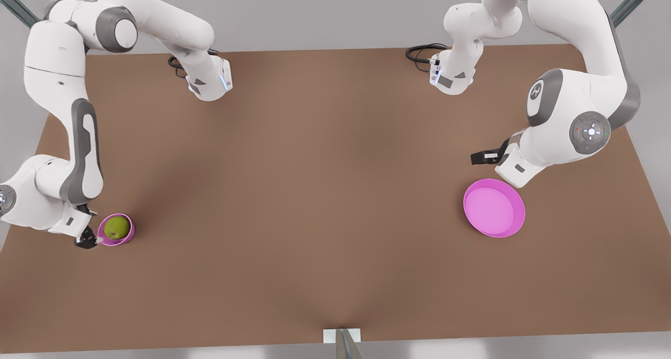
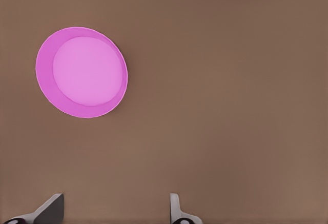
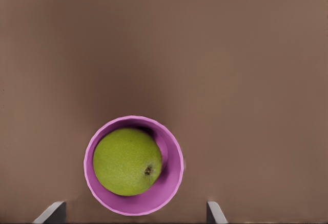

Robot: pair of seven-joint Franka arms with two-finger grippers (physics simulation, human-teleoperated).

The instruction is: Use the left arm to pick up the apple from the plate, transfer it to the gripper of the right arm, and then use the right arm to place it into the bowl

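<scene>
On my front feed I have the brown table (image 1: 325,191) seen from above, with both arms reaching in from the far edge at twelve o'clock. The green apple (image 1: 116,227) sits inside the small pink bowl (image 1: 128,235) at about eight o'clock on the table. The right tool (image 1: 87,238) hangs just beside that bowl on its nine o'clock side, its dark fingers (image 1: 84,242) close to the rim. Over at about four o'clock lies the wide pink plate (image 1: 494,208), bare inside. The left tool (image 1: 485,157) hovers near the plate's twelve o'clock edge, apart from it, dark fingers pointing toward nine o'clock.
</scene>
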